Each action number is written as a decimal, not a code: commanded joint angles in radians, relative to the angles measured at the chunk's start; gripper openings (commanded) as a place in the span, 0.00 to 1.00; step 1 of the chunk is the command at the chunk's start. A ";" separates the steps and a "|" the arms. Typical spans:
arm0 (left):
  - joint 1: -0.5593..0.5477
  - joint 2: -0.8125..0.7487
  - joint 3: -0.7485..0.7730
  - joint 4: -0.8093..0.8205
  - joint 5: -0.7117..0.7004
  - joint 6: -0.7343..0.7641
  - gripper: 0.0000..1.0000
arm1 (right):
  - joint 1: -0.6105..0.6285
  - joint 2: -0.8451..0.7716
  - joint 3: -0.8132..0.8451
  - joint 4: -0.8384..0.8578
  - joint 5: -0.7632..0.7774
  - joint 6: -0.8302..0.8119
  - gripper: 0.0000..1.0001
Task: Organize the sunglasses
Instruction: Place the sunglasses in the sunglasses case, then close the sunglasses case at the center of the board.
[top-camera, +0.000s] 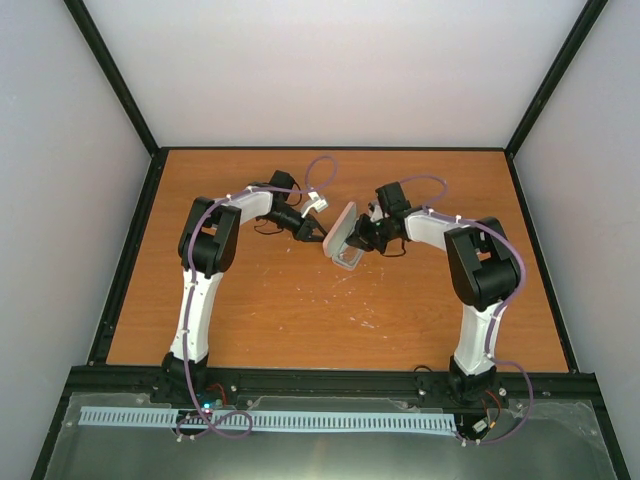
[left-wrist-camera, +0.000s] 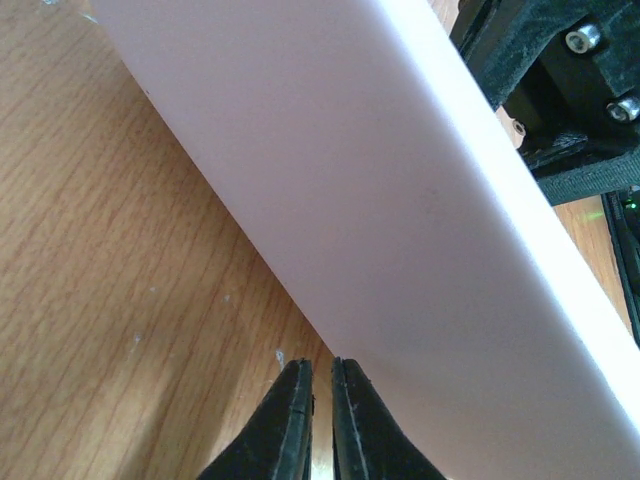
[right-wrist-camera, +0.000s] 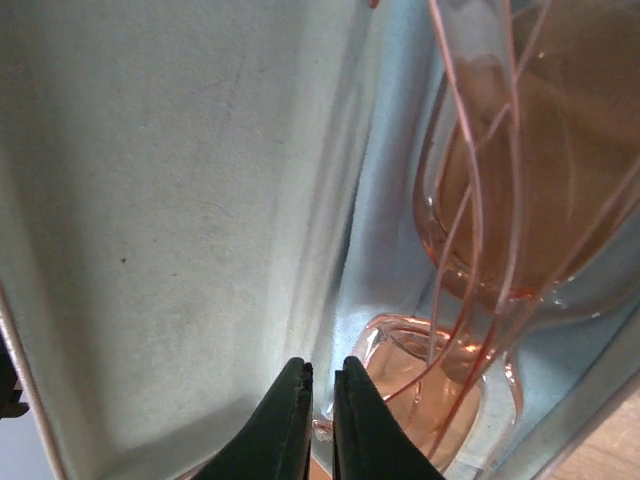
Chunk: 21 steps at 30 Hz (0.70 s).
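Straight ahead of our left gripper (left-wrist-camera: 320, 365), pink case lid (left-wrist-camera: 380, 200) blocks passage, bare table (left-wrist-camera: 110, 250) open to its left, before our right gripper (right-wrist-camera: 322, 365), case lining (right-wrist-camera: 170, 200) left, sunglasses (right-wrist-camera: 540, 170) right, narrow channel between.

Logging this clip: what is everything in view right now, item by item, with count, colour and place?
sunglasses: one, amber lenses and thin reddish frame, inside the open case
case: one, pale pink outside, pale blue-grey inside, open, mid-table between the two grippers
table: one, brown wood, under everything
left gripper: one, black, fingers close together, tips near the case's pink outside
right gripper: one, black, fingers close together, tips inside the case beside the sunglasses
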 joint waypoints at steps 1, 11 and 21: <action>-0.004 -0.039 0.014 0.016 0.019 -0.003 0.10 | 0.003 0.001 -0.012 0.039 -0.003 -0.011 0.09; -0.004 -0.054 0.026 0.021 -0.039 0.000 0.21 | -0.030 -0.281 -0.075 0.138 0.020 0.017 0.13; 0.006 -0.077 0.040 0.058 -0.097 -0.011 0.20 | -0.185 -0.463 -0.391 0.094 0.186 0.176 0.03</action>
